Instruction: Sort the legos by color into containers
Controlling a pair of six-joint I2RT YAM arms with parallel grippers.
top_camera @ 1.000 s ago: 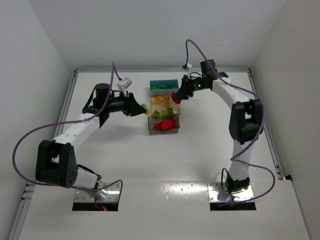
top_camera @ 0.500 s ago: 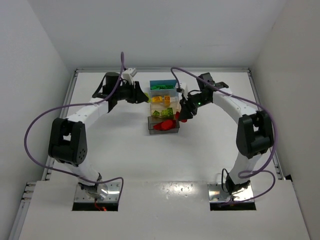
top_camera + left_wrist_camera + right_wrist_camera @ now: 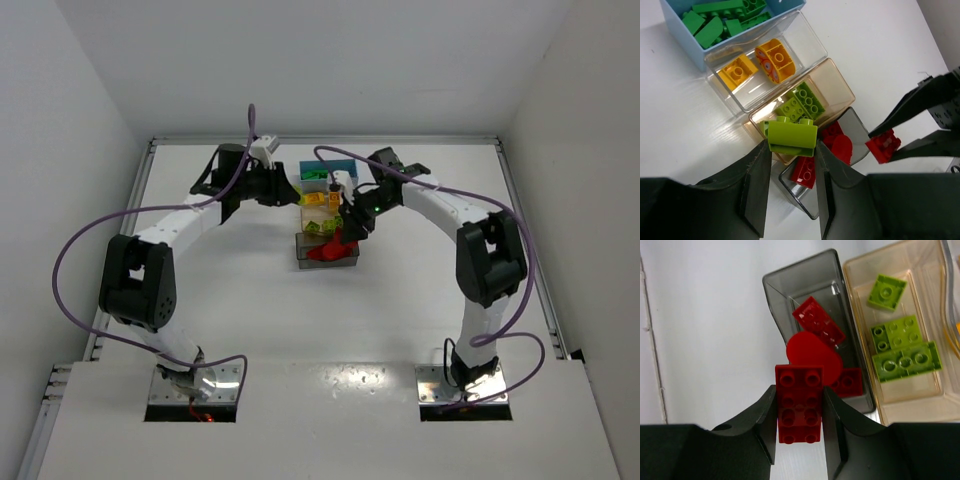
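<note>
Four bins stand in a row: blue with green bricks, clear with yellow bricks, tan with lime bricks, smoky grey with red bricks. My left gripper is shut on a lime green brick, held above the near edge of the tan bin. My right gripper is shut on a red brick, held just above the near end of the grey bin, which holds red pieces. Both grippers also show in the top view, the left and the right.
The tan bin with lime bricks lies right beside the grey one. The right gripper's red brick hangs close to my left fingers. White walls and a raised rail bound the table.
My left gripper moved forward with the lime brick beside the bins. My right gripper came down from beside the blue bin to the grey bin, still holding the red brick.
</note>
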